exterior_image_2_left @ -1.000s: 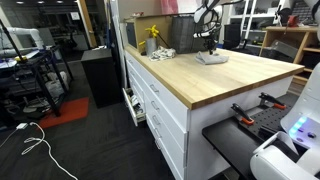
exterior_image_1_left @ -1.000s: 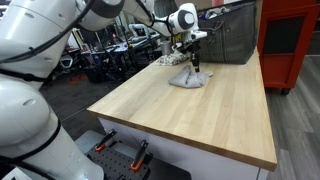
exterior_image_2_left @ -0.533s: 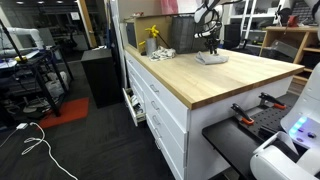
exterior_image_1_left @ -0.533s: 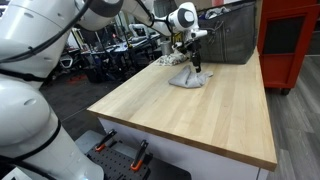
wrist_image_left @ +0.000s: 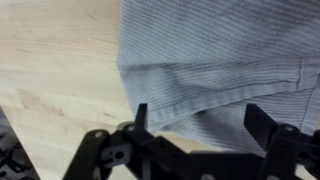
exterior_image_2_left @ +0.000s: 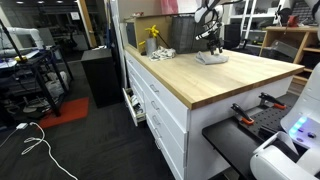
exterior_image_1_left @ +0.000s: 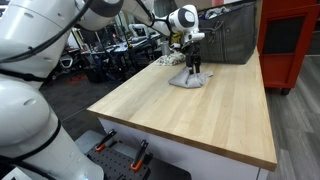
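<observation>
One pale wooden worktop point(exterior_image_1_left: 200, 115), grey ribbed cloth point(exterior_image_1_left: 186, 80) lying crumpled near its far end, gripper point(exterior_image_1_left: 193, 70) directly over cloth, fingers point(wrist_image_left: 140, 112) spread wide in wrist view, nothing pinched, dark grey fabric bin point(exterior_image_1_left: 232, 35) close behind, red cabinet point(exterior_image_1_left: 292, 35) rightmost.

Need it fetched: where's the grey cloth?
In both exterior views the grey cloth lies at the far end of the wooden table, beneath the open gripper.
</observation>
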